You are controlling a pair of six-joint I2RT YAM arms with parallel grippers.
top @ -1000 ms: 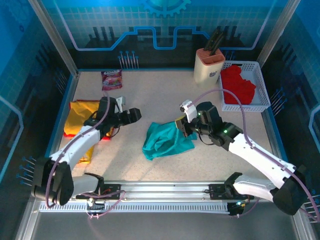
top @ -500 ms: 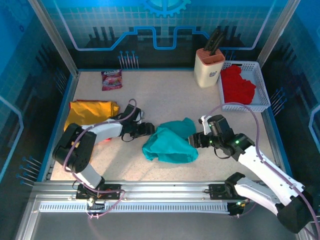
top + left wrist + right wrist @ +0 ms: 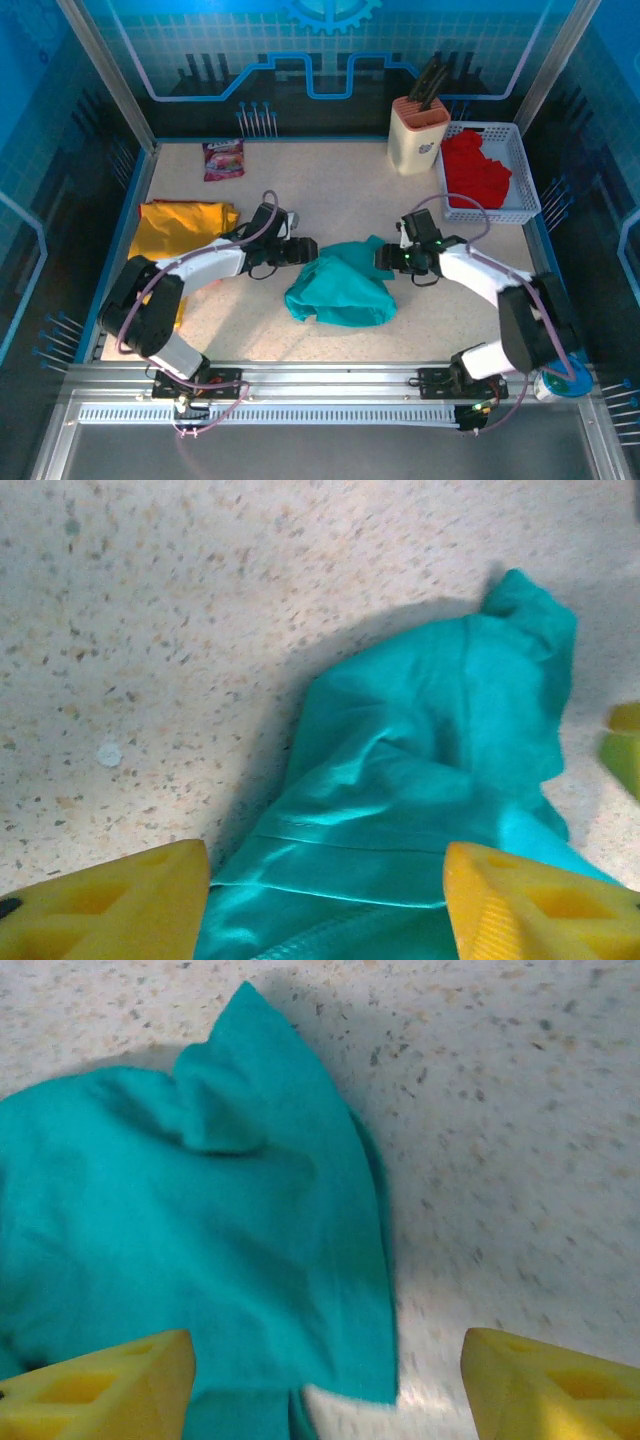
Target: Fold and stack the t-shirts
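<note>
One teal t-shirt [image 3: 340, 285] crumpled on speckled beige table [image 3: 330, 190], blue walls [image 3: 300, 60] around.

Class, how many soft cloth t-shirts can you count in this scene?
At least 4: a crumpled teal cloth t-shirt mid-table, a yellow one on a red one at the left edge, a red one heaped in the white plastic basket; that heap may hide more.

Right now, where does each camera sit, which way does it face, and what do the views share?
Top external: fixed above and behind the arms, looking down on the table; both arms show, left tool and right tool flanking the teal t-shirt.
Left wrist: on the left arm, looking down onto the teal t-shirt; its yellow fingers apart.
Right wrist: on the right arm, looking down at the t-shirt's edge; yellow fingers apart.
Shared: teal t-shirt, table.
</note>
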